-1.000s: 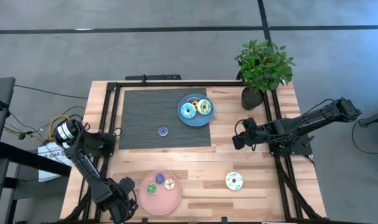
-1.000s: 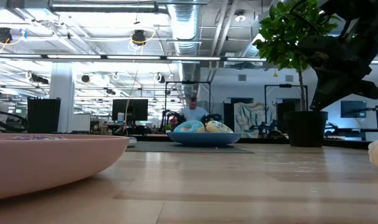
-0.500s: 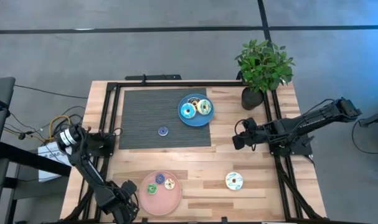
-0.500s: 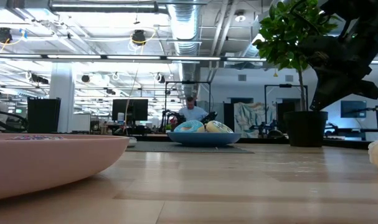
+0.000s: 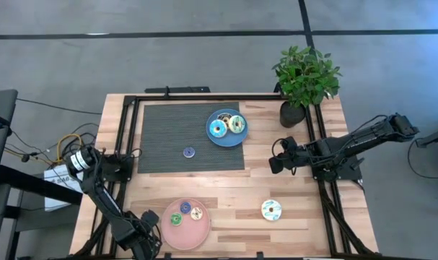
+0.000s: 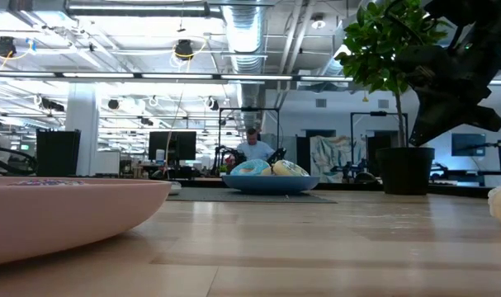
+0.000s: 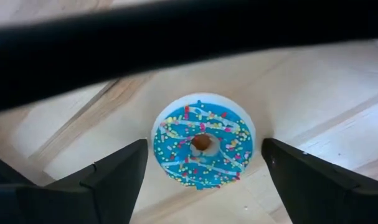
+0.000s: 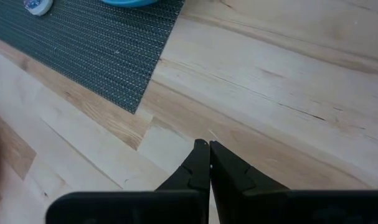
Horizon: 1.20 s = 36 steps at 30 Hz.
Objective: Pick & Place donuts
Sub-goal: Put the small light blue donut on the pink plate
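My left gripper hangs open at the table's near left, beside the pink plate. Its fingers stand on either side of a cyan sprinkled donut that lies flat on the wood; in the high view the gripper hides this donut. My right gripper is shut and empty above bare wood at the right. The pink plate holds a green, a blue and a tan donut. The blue plate holds larger donuts, one cyan. A small donut lies on the mat, a cream donut on the wood.
A dark ribbed mat covers the far left half of the table. A potted plant stands at the far right corner. Black frame rails run along the table's sides. Bare wood lies between the pink plate and the cream donut.
My left arm has shifted a little toward the table's near edge, its gripper staying beside the pink plate. My right arm has kept still.
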Available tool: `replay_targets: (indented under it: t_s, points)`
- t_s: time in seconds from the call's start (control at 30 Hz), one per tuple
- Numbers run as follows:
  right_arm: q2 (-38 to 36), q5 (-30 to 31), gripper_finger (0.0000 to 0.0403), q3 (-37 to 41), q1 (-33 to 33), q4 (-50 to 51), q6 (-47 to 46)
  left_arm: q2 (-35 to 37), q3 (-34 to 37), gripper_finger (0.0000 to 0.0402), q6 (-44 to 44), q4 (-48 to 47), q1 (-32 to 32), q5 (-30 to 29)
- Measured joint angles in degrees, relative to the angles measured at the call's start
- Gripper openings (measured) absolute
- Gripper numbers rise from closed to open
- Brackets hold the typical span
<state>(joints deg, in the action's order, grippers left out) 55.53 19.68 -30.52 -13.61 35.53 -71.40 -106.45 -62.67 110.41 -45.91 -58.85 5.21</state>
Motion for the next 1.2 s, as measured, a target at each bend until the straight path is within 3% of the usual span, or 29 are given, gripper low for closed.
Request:
replay_targets:
  t_s: [0.4,0.77,1.0,1.2]
  points:
    - [0.0,0.1,0.0001,0.0,0.0,-0.4,0.9,0.0,0.0,0.0252,-0.7,0.1,0.0,-0.1]
    - [0.0,0.1,0.0001,0.0,0.0,-0.4,1.5,6.9,0.4,0.025,3.8,-7.7,0.0,-1.1]
    - [0.0,0.1,0.0001,0.0,0.0,-0.8,2.8,13.4,0.3,0.0249,6.7,-9.0,0.8,-5.7]
    - [0.0,0.0,0.0001,0.0,0.0,-0.9,2.9,13.4,0.3,0.0249,6.7,-10.2,1.0,-6.7]
